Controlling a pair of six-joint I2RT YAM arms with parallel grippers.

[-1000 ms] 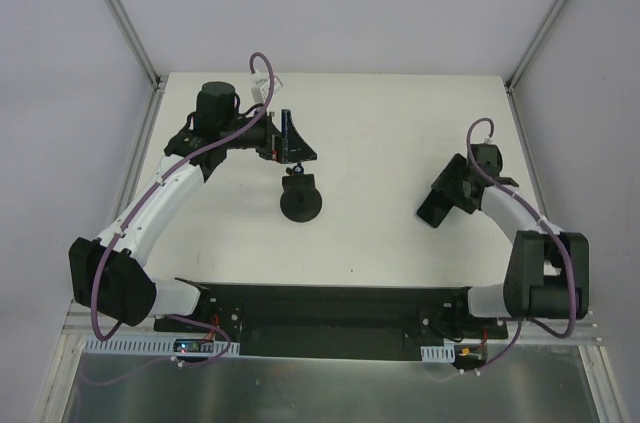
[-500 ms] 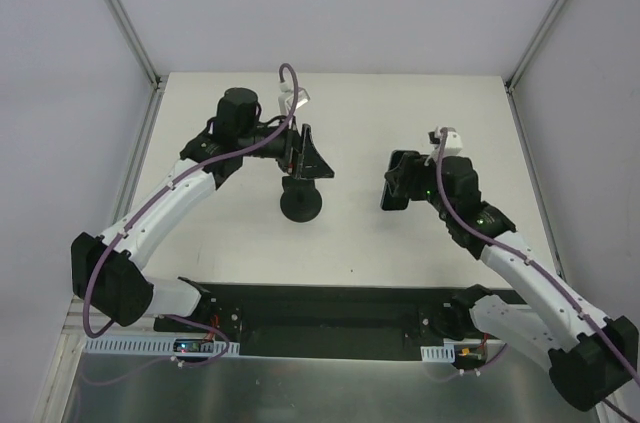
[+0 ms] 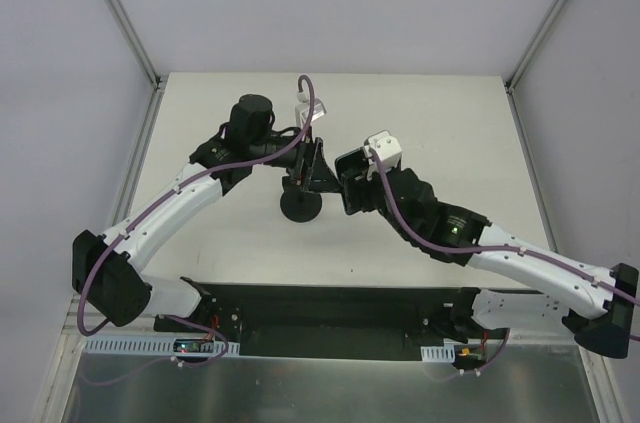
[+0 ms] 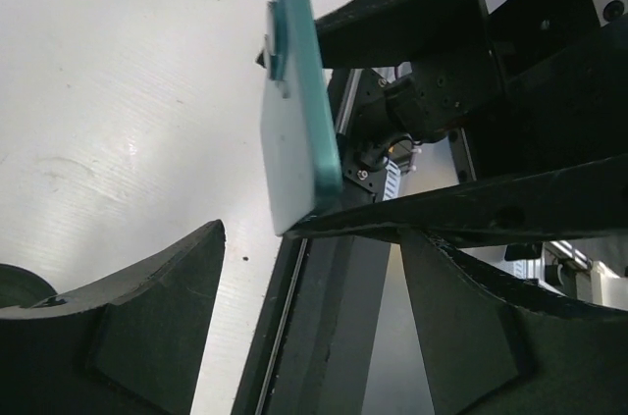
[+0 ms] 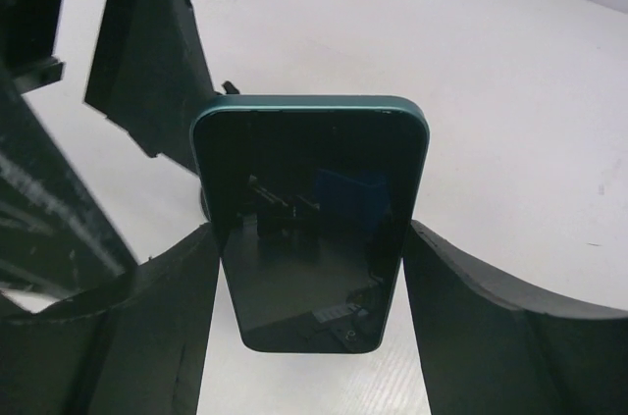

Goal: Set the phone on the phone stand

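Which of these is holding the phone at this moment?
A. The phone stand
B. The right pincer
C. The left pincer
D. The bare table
B: in the right wrist view the phone sits upright, gripped by its edges in the right pincer, not yet on the phone stand.

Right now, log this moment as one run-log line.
right tool: grips phone | left tool: open near phone stand | phone: off stand

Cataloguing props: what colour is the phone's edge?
Teal-green on the phone; left wrist view shows it best.
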